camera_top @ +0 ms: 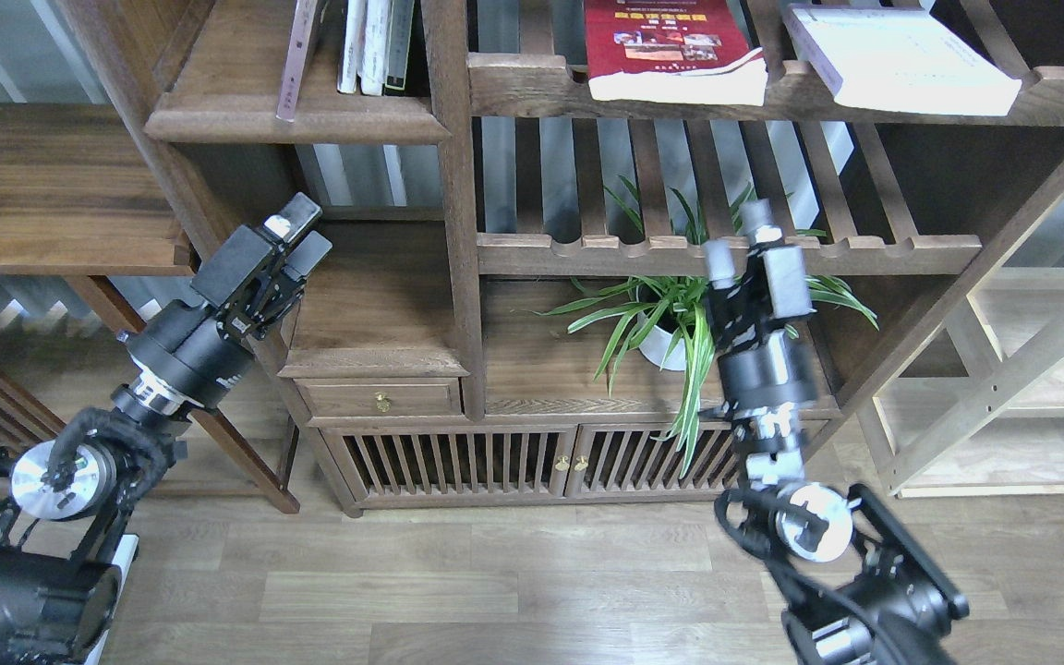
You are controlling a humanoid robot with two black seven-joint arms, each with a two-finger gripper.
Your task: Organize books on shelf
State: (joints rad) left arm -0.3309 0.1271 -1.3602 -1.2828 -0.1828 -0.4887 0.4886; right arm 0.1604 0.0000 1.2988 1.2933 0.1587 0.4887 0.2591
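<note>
red paperback (pixel 675 46) and white paperback (pixel 901 57) lying flat on slatted rack (pixel 532 88), right of solid shelf (pixel 296 118). likely light, floppy; best gripped at spine. left gripper (pixel 299 235) and right gripper (pixel 737 238) parted, empty.

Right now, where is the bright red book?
In the head view the red book lies flat at the top centre on the upper slatted rack, overhanging its front rail, left of the white book and above the potted plant.

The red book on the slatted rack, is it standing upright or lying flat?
Lying flat: the red book rests cover-up on the slatted rack, page edges facing forward.
</note>
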